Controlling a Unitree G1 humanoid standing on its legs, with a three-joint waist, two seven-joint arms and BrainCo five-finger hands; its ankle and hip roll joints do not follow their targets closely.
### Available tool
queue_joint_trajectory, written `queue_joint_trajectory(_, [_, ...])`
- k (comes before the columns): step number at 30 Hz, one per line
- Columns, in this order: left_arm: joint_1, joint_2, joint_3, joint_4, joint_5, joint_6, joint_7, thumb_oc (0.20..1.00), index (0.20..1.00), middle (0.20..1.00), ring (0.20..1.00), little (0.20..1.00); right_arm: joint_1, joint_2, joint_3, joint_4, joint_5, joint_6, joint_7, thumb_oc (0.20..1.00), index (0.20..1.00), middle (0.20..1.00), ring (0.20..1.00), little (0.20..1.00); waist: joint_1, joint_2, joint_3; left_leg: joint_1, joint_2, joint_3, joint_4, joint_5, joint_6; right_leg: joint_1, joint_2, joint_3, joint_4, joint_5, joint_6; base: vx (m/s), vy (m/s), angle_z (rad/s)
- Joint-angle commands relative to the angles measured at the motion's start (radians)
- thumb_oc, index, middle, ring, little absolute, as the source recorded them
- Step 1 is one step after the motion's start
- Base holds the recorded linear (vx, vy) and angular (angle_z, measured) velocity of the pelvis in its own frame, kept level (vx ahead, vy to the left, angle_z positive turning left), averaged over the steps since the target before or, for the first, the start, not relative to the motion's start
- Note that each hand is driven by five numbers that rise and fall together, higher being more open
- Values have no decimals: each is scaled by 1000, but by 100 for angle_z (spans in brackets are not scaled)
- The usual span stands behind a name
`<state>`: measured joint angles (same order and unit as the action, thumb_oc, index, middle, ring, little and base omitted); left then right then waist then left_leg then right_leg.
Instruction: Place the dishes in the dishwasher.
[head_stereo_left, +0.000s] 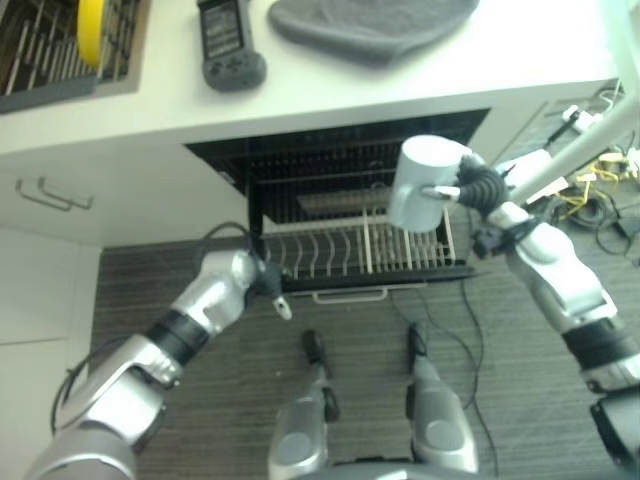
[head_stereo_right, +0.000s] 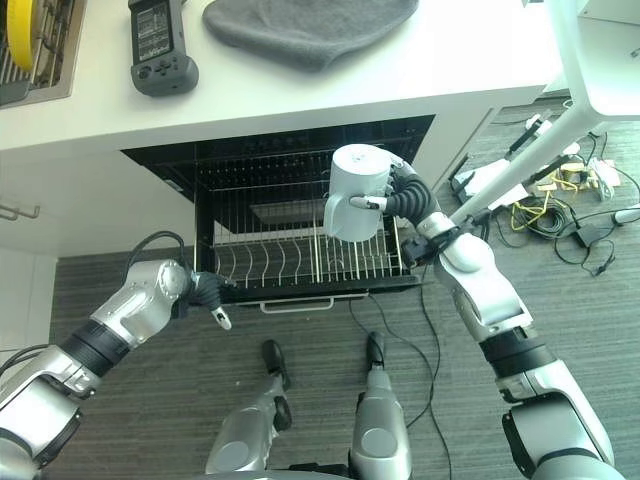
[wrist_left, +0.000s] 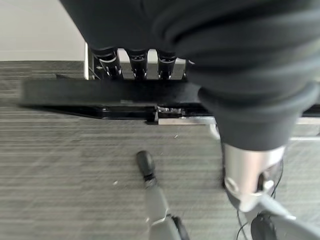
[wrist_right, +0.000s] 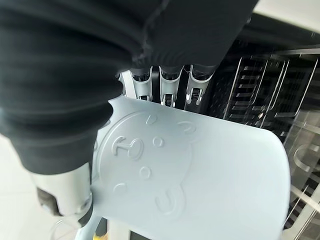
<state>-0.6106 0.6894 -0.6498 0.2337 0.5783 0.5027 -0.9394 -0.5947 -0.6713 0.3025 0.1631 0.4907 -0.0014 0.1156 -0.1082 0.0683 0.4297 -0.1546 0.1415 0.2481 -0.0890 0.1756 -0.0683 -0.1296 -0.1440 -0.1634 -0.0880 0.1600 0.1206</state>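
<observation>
- Grey carpet lay under the pulled-out dishwasher rack (head_stereo_right: 300, 262).
- We saw the right hand (head_stereo_right: 400, 197) curled round a pale cup (head_stereo_right: 355, 192) above it.
- We saw the left hand (head_stereo_right: 205, 291) at the rack's front edge, fingers straight.

A pale grey-white plastic cup (head_stereo_right: 358, 193), its side embossed with small raised marks, shows against the black open dishwasher cavity (head_stereo_right: 280, 160) and the white wire dish rack (head_stereo_right: 310, 258) with its thin pale tines. The white countertop (head_stereo_right: 430, 60) carries a dark grey soft cloth (head_stereo_right: 305, 28) and a dark grey handheld device (head_stereo_right: 160, 45), while a bright yellow plate (head_stereo_left: 90, 28) stands in a rack of pale metal bars. Below lies a grey carpet floor (head_stereo_right: 150, 400) with fine horizontal stripes
</observation>
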Motion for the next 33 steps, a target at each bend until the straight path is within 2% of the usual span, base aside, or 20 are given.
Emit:
queue_joint_trajectory(1, [62, 74, -112, 55, 90, 75, -271, 1000, 1000, 1000, 1000, 1000, -84, 20, -2, 21, -6, -31, -3, 200, 200, 200, 200, 200, 31, -39, -63, 53, 22, -87, 2, -118, -55, 32, -38, 30, 1, -84, 49, 19, 29, -5])
queue_joint_trajectory(2, [66, 92, -149, 51, 120, 71, -324, 1000, 1000, 1000, 1000, 1000, -119, 10, 9, 72, -1, -22, 7, 200, 200, 200, 200, 200, 35, -39, -58, 50, 19, -89, 2, -119, -56, 32, -38, 31, 1, -86, 49, 0, 0, 0])
queue_joint_trajectory(7, [110, 108, -211, 31, 201, 26, -428, 1000, 1000, 1000, 1000, 1000, -191, -16, 22, 207, -1, -4, 41, 200, 200, 200, 200, 200, 55, -31, -44, 40, 12, -103, 2, -123, -58, 30, -38, 24, 1, -92, 50, 4, 6, -1])
queue_joint_trajectory(14, [226, 58, -250, 83, 284, -15, -343, 1000, 1000, 1000, 1000, 1000, -247, -24, 32, 357, -38, 14, 80, 200, 200, 200, 200, 200, 83, -17, -28, 24, -1, -123, 2, -124, -58, 24, -41, 13, 1, -95, 50, 4, 13, -2])
queue_joint_trajectory(19, [267, 8, -264, 154, 254, -24, -222, 1000, 1000, 1000, 1000, 1000, -276, -20, 47, 451, -50, 56, 101, 200, 200, 200, 200, 200, 93, -1, -21, 12, -10, -133, 2, -123, -57, 16, -45, 5, 1, -97, 48, 8, 23, 1])
queue_joint_trajectory(28, [307, -140, -295, 450, 148, -89, 96, 1000, 1000, 1000, 1000, 1000, -358, 34, 94, 635, -60, 84, 114, 200, 200, 200, 200, 200, 111, 14, -10, -8, -21, -144, 2, -118, -53, -3, -52, -3, 2, -91, 49, 4, 7, 4])
queue_joint_trajectory(29, [303, -168, -297, 509, 119, -99, 151, 1000, 1000, 1000, 1000, 1000, -379, 47, 105, 672, -66, 98, 115, 200, 200, 200, 200, 200, 111, 21, -9, -12, -24, -144, 2, -116, -53, -8, -54, -1, 3, -91, 49, 26, 61, 1])
queue_joint_trajectory(32, [301, -193, -297, 561, 78, -115, 199, 1000, 1000, 1000, 1000, 1000, -405, 55, 115, 724, -87, 104, 119, 200, 200, 200, 200, 200, 112, 36, -7, -17, -28, -143, 2, -112, -52, -17, -58, 2, 6, -90, 49, 33, 79, 0])
queue_joint_trajectory(33, [298, -202, -294, 563, 65, -110, 214, 1000, 1000, 1000, 1000, 1000, -438, 60, 126, 774, -112, 117, 112, 200, 200, 200, 200, 200, 116, 56, -1, -25, -35, -146, 2, -106, -52, -27, -62, 5, 9, -90, 48, 34, 96, 0])
